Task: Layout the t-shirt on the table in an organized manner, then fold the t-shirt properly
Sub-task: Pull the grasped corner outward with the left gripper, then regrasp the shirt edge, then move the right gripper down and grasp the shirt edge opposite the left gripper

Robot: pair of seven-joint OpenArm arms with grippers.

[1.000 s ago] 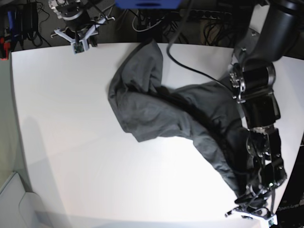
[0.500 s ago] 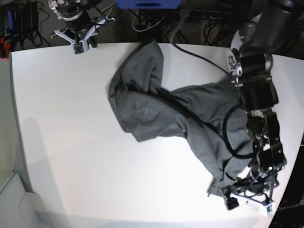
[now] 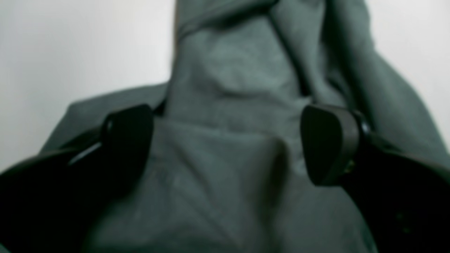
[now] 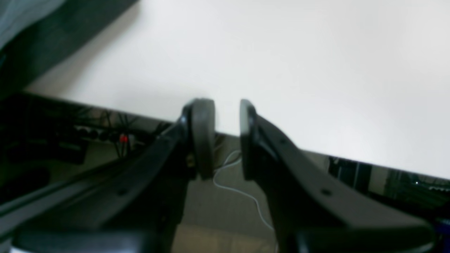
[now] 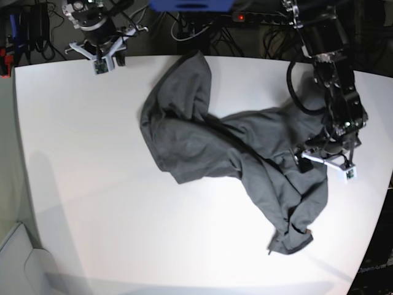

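The dark grey t-shirt (image 5: 233, 147) lies crumpled across the white table (image 5: 92, 184), running from the far edge down to a bunched end (image 5: 291, 236) near the front right. My left gripper (image 5: 305, 161) hovers over the shirt's right part. In the left wrist view it (image 3: 226, 144) is open, its fingers (image 3: 327, 140) wide apart with wrinkled t-shirt (image 3: 228, 70) below and between them, nothing pinched. My right gripper (image 5: 101, 58) sits at the table's far left edge. In the right wrist view it (image 4: 226, 137) has a narrow gap and holds nothing; a bit of t-shirt (image 4: 42, 38) shows top left.
Cables and power strips (image 5: 184, 27) lie on the floor beyond the far edge, and a blue object (image 5: 190, 5) sits at the top. The left arm (image 5: 334, 74) reaches in over the table's right side. The table's rounded front right edge (image 5: 368, 246) is close to the shirt's end.
My left gripper opened and let go of the shirt's end near the front right edge, then drew back toward the far side. The released end dropped onto the table. The right arm stayed put.
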